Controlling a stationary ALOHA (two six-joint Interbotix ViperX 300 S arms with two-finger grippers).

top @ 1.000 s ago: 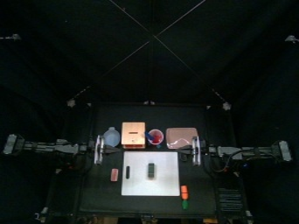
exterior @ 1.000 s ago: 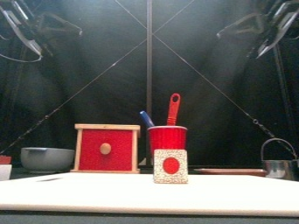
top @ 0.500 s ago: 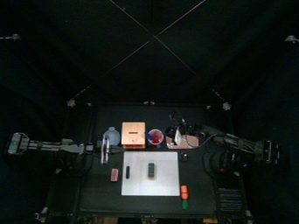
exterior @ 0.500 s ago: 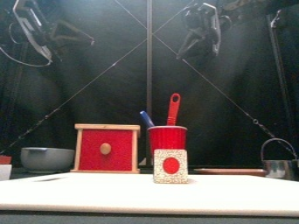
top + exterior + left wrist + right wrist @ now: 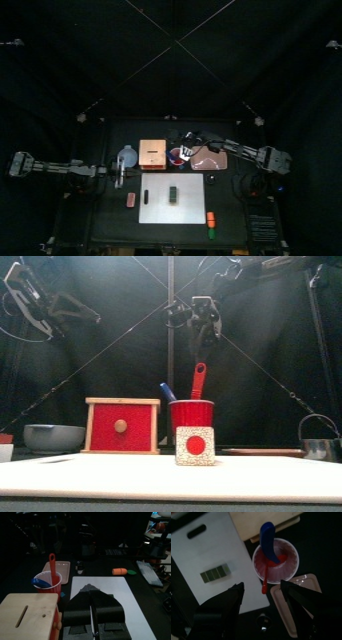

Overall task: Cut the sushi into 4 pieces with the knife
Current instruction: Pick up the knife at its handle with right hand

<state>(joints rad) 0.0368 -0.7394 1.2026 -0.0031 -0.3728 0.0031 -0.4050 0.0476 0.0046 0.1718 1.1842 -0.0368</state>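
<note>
Our right hand (image 5: 260,585) spreads wide over the red toy knife (image 5: 266,574) in its red cup (image 5: 291,566) on the black table (image 5: 235,206); our left hand (image 5: 92,590) is closed.

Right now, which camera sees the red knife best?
The front view: the red knife stands tall out of the red cup. The left wrist view shows its handle, the right wrist view looks down on it, and the top view barely shows it.

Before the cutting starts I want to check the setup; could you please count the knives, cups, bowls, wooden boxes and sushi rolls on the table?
Knives: 2, red knife and blue knife
Red cup: 1
Blue-grey bowl: 1
Wooden box: 1
Sushi roll: 1
Total: 6
</note>
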